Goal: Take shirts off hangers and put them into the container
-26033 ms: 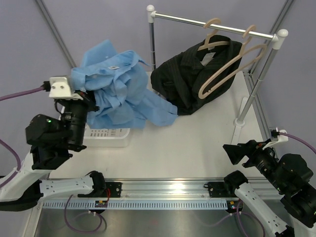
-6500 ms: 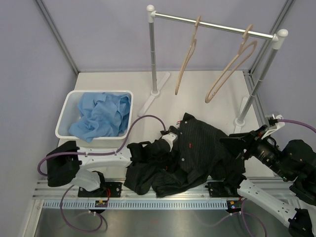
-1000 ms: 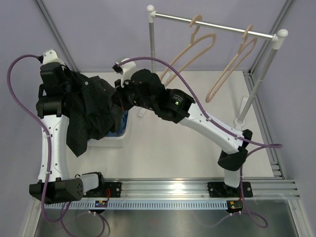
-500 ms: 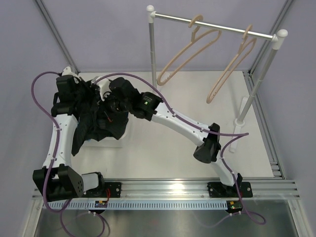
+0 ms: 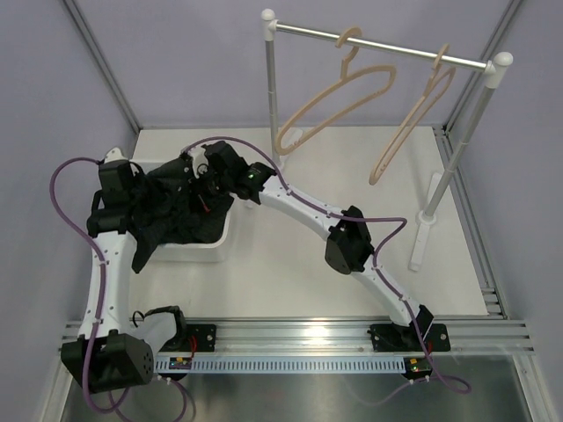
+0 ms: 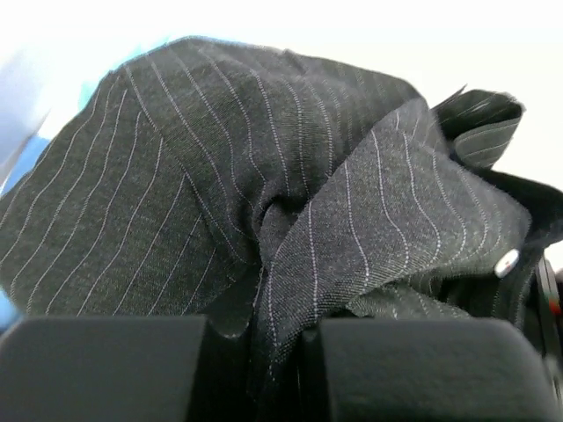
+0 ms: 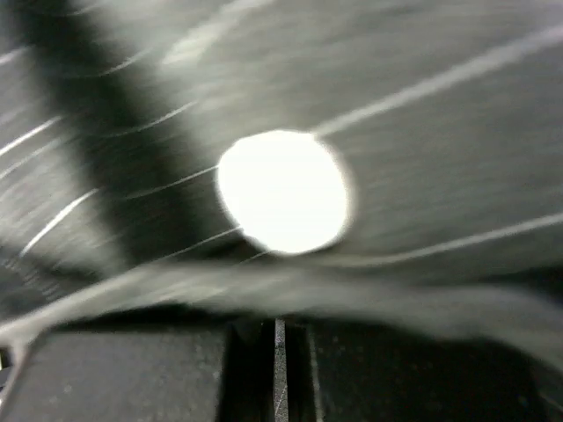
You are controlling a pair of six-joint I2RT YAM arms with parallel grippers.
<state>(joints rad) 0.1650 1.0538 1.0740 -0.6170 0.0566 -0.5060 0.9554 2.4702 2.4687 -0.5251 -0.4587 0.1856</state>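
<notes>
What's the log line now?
black shirt: over container, part hanging outside | left end effector: shut on it | right end effector: shut on it | hangers: bare

Both arms wear white link shells between bulky black joint housings. The left arm (image 5: 95, 264) has a black left base (image 5: 107, 362) at 7 o'clock, and the right arm (image 5: 299, 204) has a black right base (image 5: 429, 334) at 5 o'clock. A purple left cable (image 5: 53, 186) and a purple right cable (image 5: 229, 139) trail in loops. A small green light (image 5: 250, 174) glows on the right arm's black housing. In the wrist views, the left end effector (image 6: 262, 360) and right end effector (image 7: 274, 360) show matte black finger blocks at 6 o'clock.
</notes>
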